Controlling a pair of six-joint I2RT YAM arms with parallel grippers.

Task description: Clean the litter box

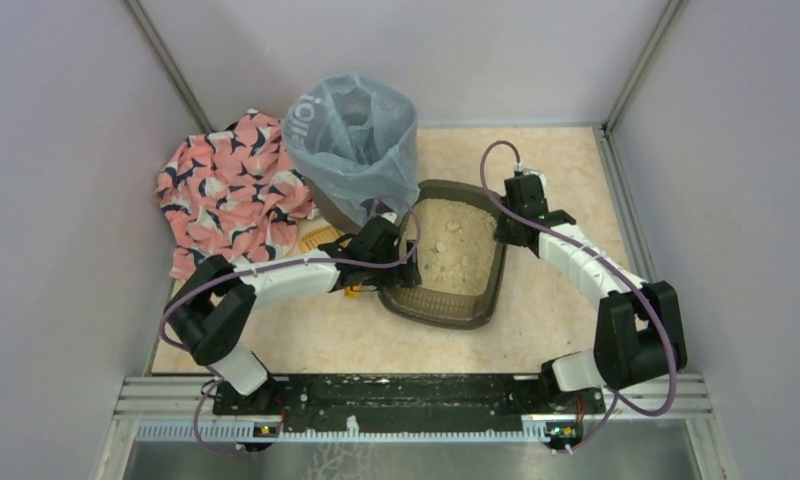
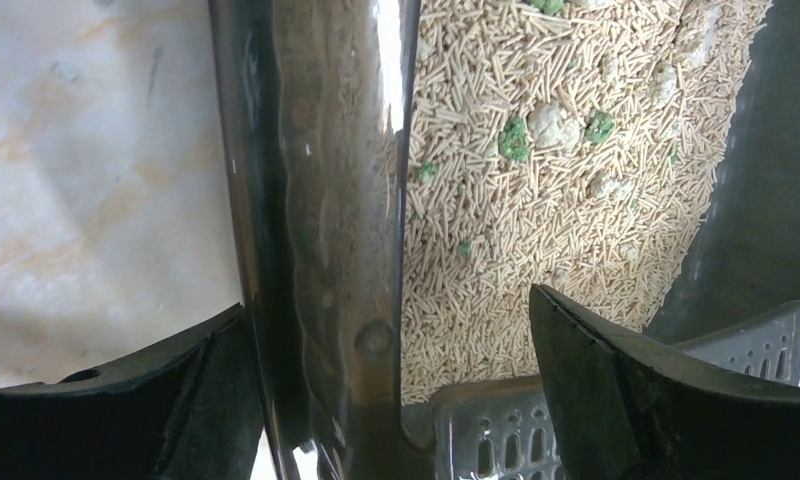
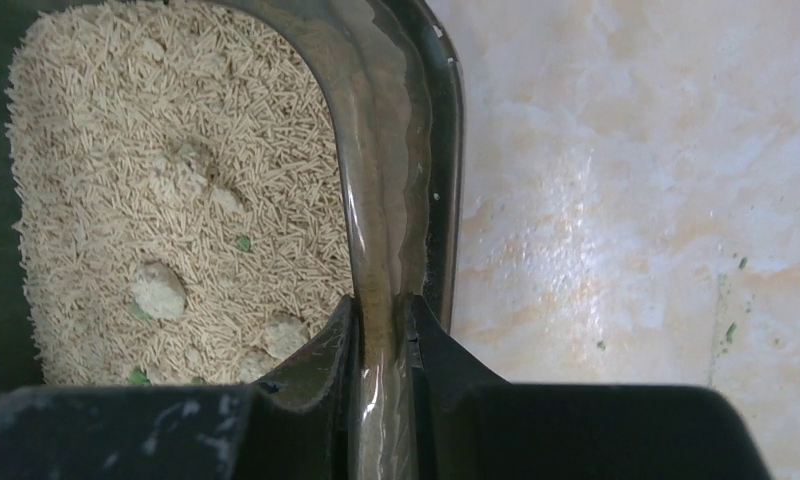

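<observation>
The right claw (image 3: 381, 318) pinches the right wall of the litter box (image 1: 444, 308); the left claw (image 2: 386, 305) gapes wide astride its left wall, one finger inside.

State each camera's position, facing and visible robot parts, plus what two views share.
Top external: above and behind the bases, looking down on the table; left arm, right arm, litter box, bagged bin.
Left wrist: on the left arm, looking down past the open left pincer straddling the box's wall.
Right wrist: on the right arm, looking down past the right pincer, shut on the box's rim.
Shared: both wrist views show the litter and its clumps.
</observation>
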